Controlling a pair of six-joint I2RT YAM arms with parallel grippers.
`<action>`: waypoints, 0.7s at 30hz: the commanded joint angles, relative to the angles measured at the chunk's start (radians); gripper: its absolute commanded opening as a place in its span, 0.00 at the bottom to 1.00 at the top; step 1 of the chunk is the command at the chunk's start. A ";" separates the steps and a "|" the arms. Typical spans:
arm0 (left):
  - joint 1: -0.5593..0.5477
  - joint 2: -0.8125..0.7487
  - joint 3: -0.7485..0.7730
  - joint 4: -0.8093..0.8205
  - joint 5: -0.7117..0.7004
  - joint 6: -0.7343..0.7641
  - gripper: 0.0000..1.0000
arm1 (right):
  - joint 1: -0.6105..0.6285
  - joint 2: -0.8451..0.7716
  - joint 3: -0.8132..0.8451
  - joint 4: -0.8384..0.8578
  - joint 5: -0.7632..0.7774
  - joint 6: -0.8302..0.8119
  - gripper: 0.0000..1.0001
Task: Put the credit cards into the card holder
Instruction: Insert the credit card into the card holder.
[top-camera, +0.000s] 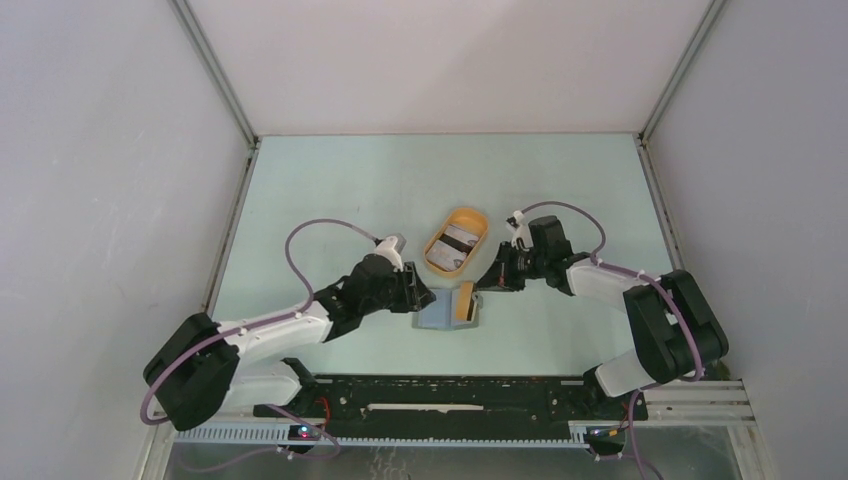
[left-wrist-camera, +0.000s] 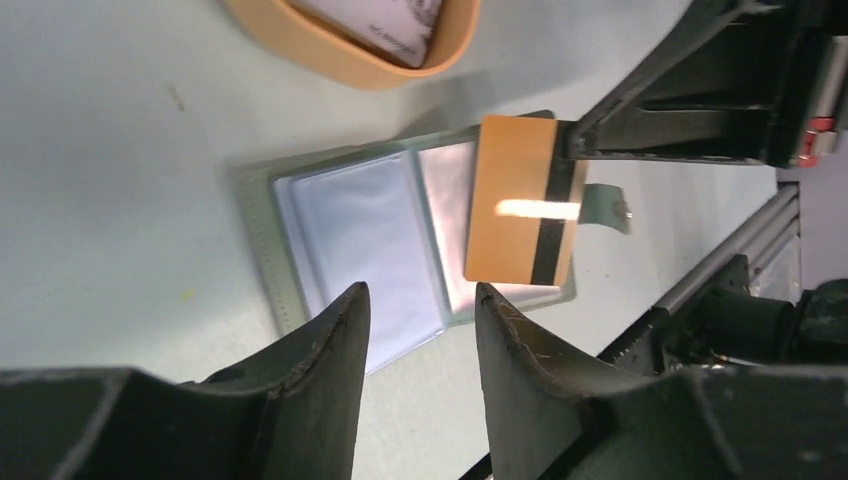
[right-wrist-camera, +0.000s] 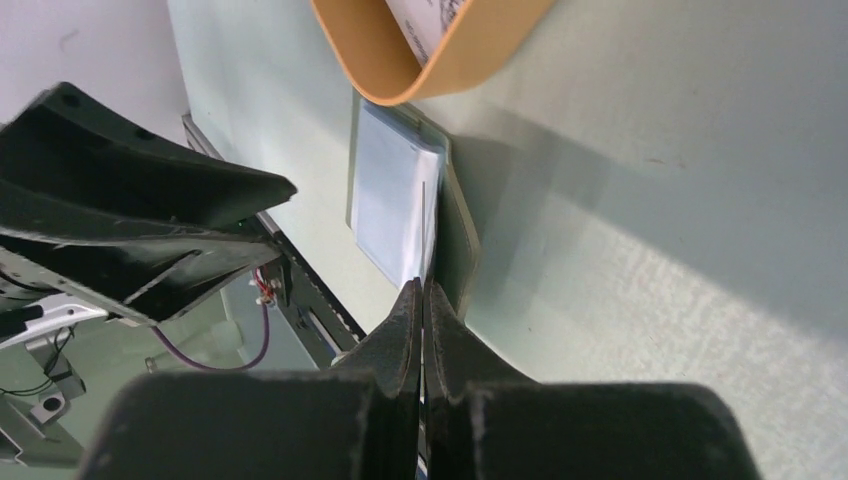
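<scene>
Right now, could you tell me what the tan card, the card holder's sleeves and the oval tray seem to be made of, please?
The tan card looks like glossy plastic: a bright glare streak crosses it. The card holder has sleeves that are probably clear flexible film, softly shiny; its cover looks matte, perhaps faux leather. The oval tray is smooth matte orange, possibly plastic or silicone.

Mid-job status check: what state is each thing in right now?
card holder: lying open on the table, clear sleeves facing up.
tan card: gripped at one end, over the holder, not tucked into a sleeve.
right fingers: shut on the tan card.
left fingers: open, holding nothing.
orange tray: upright, cards inside.
</scene>
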 joint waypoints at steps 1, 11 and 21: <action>0.001 0.008 -0.022 -0.005 -0.101 -0.043 0.47 | 0.020 0.007 0.001 0.099 0.007 0.050 0.00; 0.002 0.077 -0.012 0.026 -0.034 -0.055 0.38 | 0.022 0.023 0.001 0.111 0.057 0.020 0.00; -0.025 0.099 -0.006 0.226 0.173 -0.056 0.33 | 0.025 0.036 0.001 0.125 0.040 0.035 0.00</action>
